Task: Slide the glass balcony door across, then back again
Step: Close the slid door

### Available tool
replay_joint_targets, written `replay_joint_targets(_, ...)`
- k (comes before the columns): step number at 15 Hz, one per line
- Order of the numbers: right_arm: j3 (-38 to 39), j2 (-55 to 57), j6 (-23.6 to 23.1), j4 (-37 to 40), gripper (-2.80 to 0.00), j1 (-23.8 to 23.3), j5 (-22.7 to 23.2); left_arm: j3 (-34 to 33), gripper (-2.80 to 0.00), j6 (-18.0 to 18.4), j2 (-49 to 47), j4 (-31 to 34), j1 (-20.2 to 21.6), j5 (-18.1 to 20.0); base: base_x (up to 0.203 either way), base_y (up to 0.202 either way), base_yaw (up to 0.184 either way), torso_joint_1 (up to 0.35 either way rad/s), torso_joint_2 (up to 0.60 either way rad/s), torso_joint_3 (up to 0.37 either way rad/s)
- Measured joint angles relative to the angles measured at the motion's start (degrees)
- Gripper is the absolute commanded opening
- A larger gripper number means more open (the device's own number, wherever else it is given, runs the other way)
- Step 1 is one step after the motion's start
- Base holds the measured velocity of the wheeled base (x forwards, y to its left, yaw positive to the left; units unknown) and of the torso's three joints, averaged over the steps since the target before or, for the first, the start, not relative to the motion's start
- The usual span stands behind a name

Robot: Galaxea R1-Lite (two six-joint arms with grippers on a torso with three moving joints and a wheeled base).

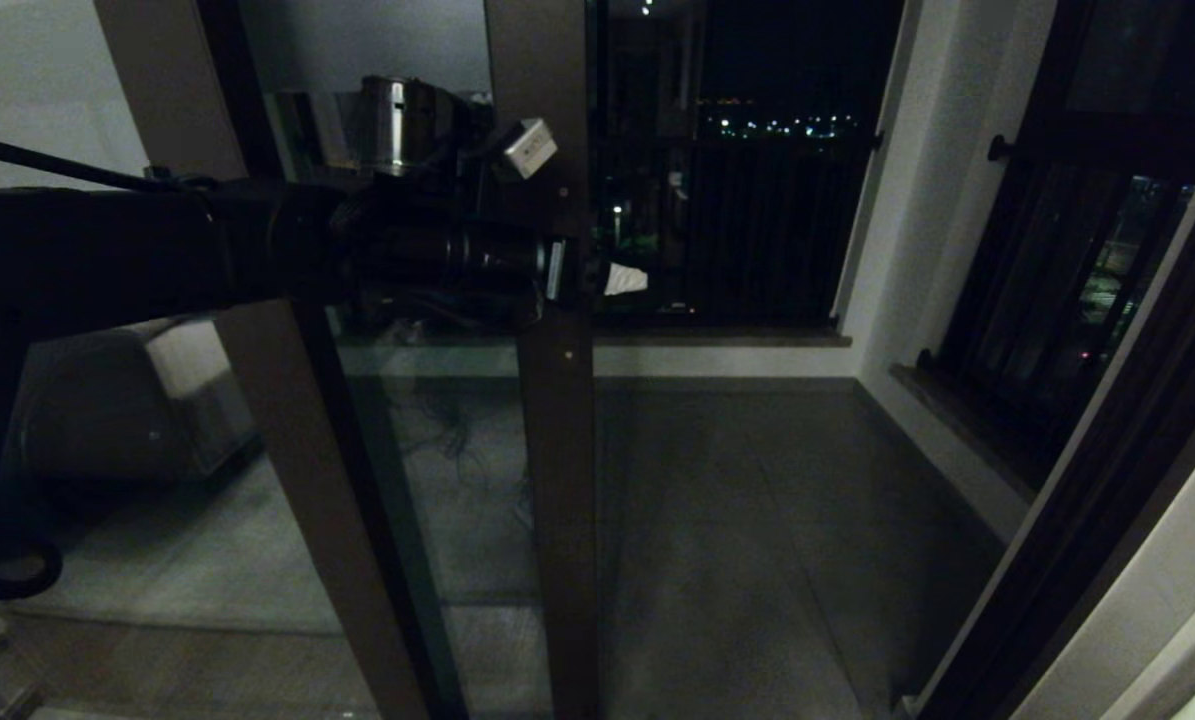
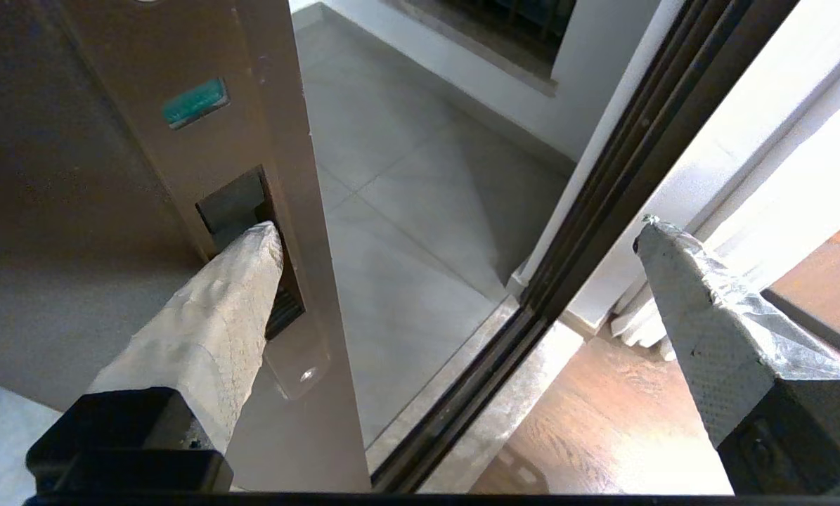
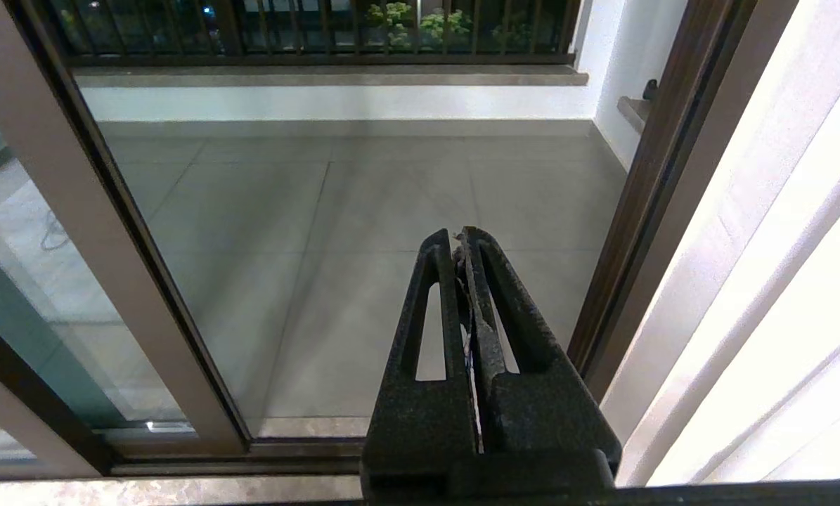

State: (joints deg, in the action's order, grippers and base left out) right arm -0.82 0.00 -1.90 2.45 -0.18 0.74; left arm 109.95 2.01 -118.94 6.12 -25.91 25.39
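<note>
Item: glass balcony door [image 1: 557, 450], brown-framed, standing left of centre with the doorway open to its right onto the tiled balcony floor [image 1: 737, 560]. Recessed handle [image 2: 251, 246] sits in the stile's face. Left gripper [image 2: 455, 232]: fingers wide apart, one taped fingertip [image 2: 251, 260] lodged in the handle recess, the other hanging free to the right of the floor track [image 2: 483, 365]. Right gripper [image 3: 462, 242]: fingers together, holding nothing, parked near the right jamb. Handling advice: keep that fingertip seated deep in the recess and push level along the track, slowly, lest it slip out. Containers: none in view.
</note>
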Motion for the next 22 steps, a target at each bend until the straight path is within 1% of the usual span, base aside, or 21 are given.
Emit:
replay_joint_targets(4, 0.05, 0.0, 0.0, 0.0, -2.8, 0.0, 0.02, 1.87, 0.0, 0.07, -1.69, -0.17, -2.02, -3.64, 0.0, 0.0, 0.0, 0.0, 0.0, 0.0)
replay_joint_targets(17, 0.05, 0.0, 0.01, -0.01, -2.8, 0.0, 0.0, 2.25, 0.0, 0.22, -4.44, -1.08, -5.83, -4.07, 0.0, 0.0, 0.0, 0.0, 0.0, 0.0)
replay_joint_targets(22, 0.0, 0.0, 0.01, -0.02, -2.8, 0.0, 0.02, 2.26, 0.0, 0.13, -6.15, -4.55, -7.57, -4.12, 0.0, 0.0, 0.0, 0.0, 0.0, 0.0)
